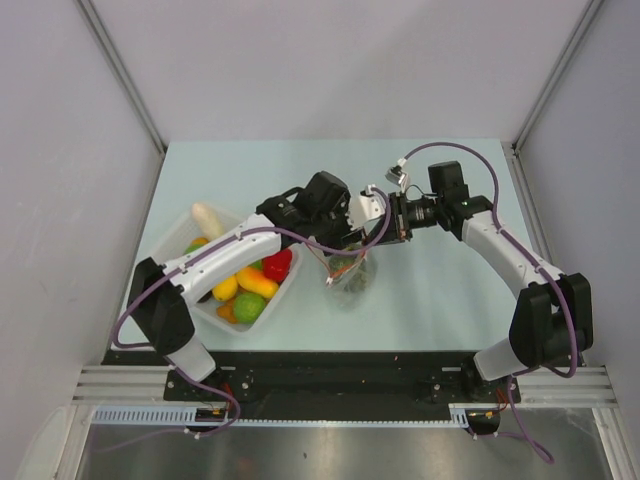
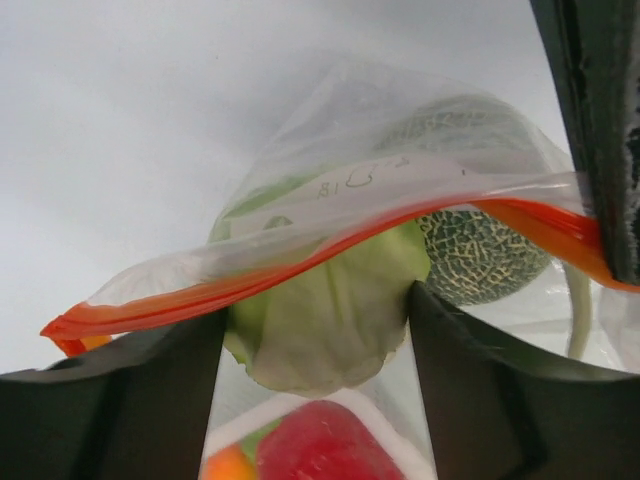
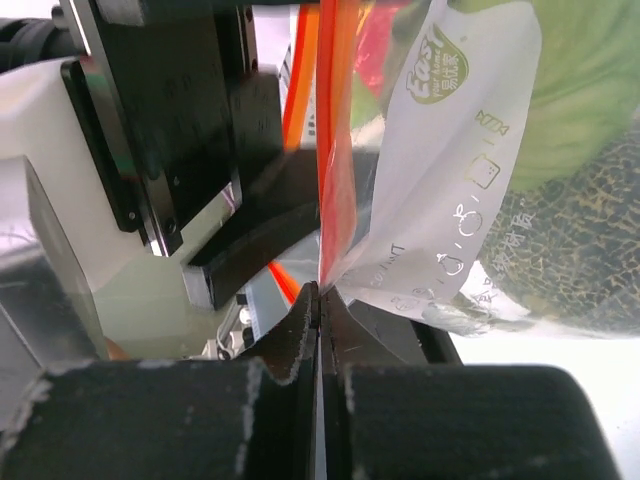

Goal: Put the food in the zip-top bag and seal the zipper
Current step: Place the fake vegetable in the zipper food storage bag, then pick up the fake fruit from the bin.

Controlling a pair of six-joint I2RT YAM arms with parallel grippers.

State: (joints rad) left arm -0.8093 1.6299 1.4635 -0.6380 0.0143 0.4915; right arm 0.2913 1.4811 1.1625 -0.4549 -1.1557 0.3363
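The clear zip-top bag point(image 1: 352, 276) is held up above the table between both grippers. Its orange-red zipper point(image 2: 250, 275) runs across the open mouth. The mottled grey-green ball point(image 2: 485, 250) sits inside the bag and also shows in the right wrist view point(image 3: 585, 250). My left gripper point(image 2: 318, 305) is opening around the pale green-white cabbage head point(image 2: 325, 315), which sits at the bag's mouth, partly under the strip. My right gripper point(image 3: 320, 295) is shut on the zipper strip point(image 3: 335, 150) at the mouth's edge. A bright green fruit point(image 1: 250, 306) lies in the tray.
A clear plastic tray point(image 1: 205, 312) at the left holds the red pepper point(image 1: 277, 264), yellow and orange pieces and a white vegetable point(image 1: 208, 218). The pepper also shows below the cabbage point(image 2: 320, 445). The two grippers point(image 1: 362, 240) are close together over the bag.
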